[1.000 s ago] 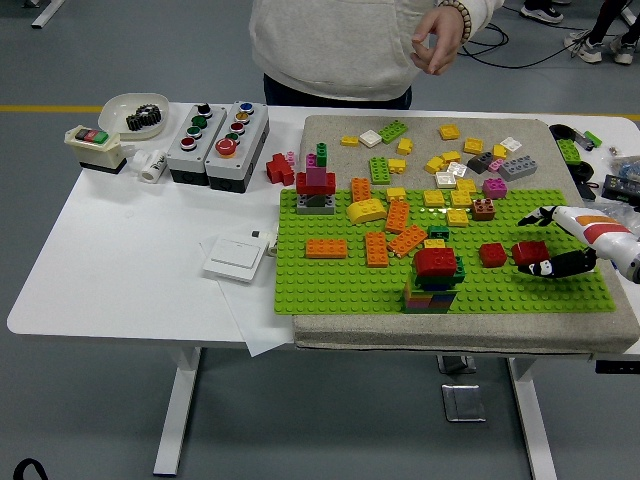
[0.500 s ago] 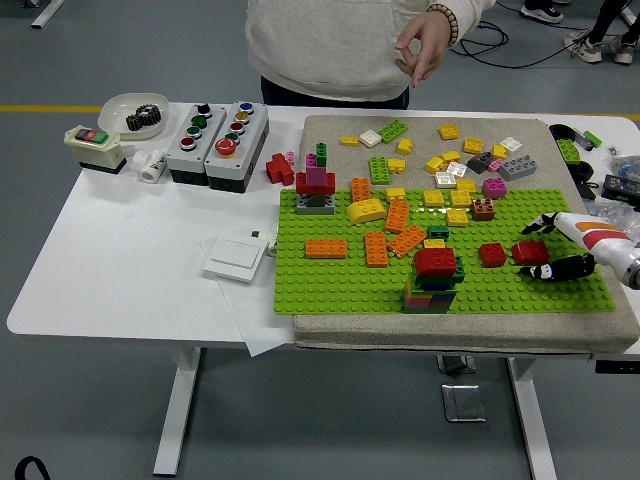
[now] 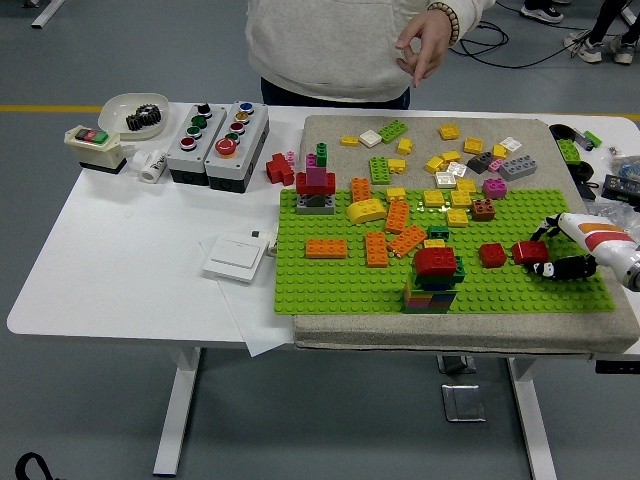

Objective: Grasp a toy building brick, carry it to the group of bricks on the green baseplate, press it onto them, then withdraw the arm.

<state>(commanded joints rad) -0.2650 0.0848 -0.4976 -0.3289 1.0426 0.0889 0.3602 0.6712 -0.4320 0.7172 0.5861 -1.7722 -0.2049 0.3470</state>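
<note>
A red brick sits on the green baseplate at its right side. My right hand comes in from the right edge, its fingers curled in against the brick's right end, one above it and the others below. A second red brick lies just to the left. The group of stacked bricks, with a red brick on top, stands at the baseplate's front middle. A black fingertip of my left hand shows at the bottom left corner.
Orange and yellow bricks lie across the baseplate, and a red and grey stack stands at its back left. Loose bricks cover the grey mat behind. Button boxes and a white switch are on the left. A person's hand is raised at the far side.
My right hand's fingers have drawn in from around the red brick toward its right end. The wrist has hardly moved. The brick stays in place. The person's hand has shifted a little.
</note>
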